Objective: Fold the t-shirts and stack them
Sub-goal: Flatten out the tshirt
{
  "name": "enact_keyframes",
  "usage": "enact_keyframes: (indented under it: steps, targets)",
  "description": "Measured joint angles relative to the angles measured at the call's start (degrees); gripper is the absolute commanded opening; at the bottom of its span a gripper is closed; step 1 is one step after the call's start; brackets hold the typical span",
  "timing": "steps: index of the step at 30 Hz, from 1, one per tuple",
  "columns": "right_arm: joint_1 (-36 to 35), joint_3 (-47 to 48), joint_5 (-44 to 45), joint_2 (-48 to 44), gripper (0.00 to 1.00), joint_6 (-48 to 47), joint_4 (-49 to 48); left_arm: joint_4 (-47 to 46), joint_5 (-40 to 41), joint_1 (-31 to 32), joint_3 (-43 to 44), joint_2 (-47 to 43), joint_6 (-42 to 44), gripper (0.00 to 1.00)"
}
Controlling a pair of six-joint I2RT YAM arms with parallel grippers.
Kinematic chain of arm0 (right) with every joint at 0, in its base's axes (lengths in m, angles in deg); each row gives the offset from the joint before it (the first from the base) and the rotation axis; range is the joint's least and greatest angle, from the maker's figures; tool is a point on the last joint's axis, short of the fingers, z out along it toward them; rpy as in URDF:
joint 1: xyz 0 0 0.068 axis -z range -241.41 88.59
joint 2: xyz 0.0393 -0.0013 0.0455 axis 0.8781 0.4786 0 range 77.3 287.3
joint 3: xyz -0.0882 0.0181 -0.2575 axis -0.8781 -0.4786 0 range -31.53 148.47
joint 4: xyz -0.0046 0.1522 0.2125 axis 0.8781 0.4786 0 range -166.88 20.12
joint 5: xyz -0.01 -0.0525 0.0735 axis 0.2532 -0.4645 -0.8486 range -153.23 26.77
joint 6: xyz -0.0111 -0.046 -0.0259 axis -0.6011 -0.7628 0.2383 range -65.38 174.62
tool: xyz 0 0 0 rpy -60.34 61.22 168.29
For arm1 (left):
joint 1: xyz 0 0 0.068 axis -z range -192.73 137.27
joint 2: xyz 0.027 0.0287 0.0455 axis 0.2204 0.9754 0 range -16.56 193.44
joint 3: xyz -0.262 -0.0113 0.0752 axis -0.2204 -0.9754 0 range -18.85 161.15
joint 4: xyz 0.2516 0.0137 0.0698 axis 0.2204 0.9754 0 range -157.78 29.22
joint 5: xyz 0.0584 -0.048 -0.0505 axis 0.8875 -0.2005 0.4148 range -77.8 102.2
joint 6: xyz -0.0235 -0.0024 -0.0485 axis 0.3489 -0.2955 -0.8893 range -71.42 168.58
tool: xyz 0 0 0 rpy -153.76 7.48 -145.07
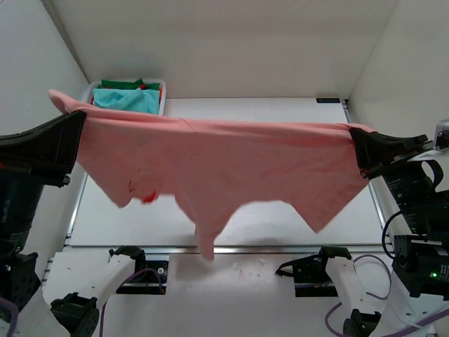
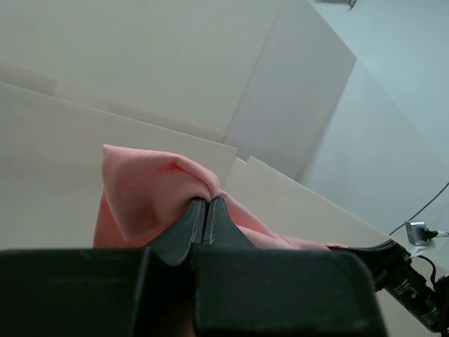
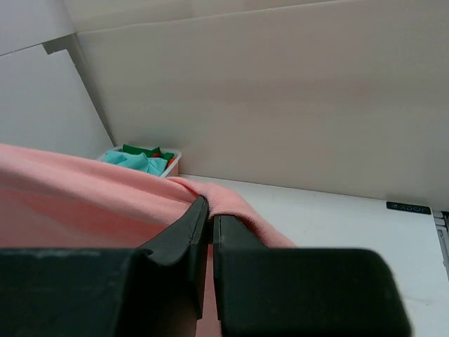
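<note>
One pink shirt spread in the air; three more shirts in one basket.
My left gripper (image 1: 81,118) and right gripper (image 1: 353,137) are each clamped shut on the top edge of the soft, creased pink shirt (image 1: 224,161), which hangs above the white table (image 1: 280,109). A teal shirt (image 1: 126,100), green shirt (image 1: 121,83) and red shirt (image 1: 151,86) lie crumpled in the white basket (image 1: 163,97), far-left corner.

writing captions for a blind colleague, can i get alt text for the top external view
A salmon-pink t-shirt hangs stretched between the left end effector and the right end effector, above a white table. A white basket at the back left holds teal, green and red cloth.
</note>
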Motion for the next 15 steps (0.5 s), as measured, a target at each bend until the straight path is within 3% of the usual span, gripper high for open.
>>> enact_keyframes:
  steps: [4, 8, 15]
  targets:
    - [1.4, 0.48, -1.84, 3.04, 0.0, 0.68, -1.79, -2.82, -0.83, -0.17, -2.8, 2.21, -0.35, 0.0]
    - [1.09, -7.37, -2.58, 6.86, 0.0, 1.66, -7.28, -10.56, -0.63, -0.33, -13.86, 6.51, -0.37, 0.0]
    - [-11.8, -24.96, 5.42, 25.42, 0.0, 1.66, -17.62, -23.19, 2.16, 1.18, -34.62, 24.52, 2.6, 0.0]
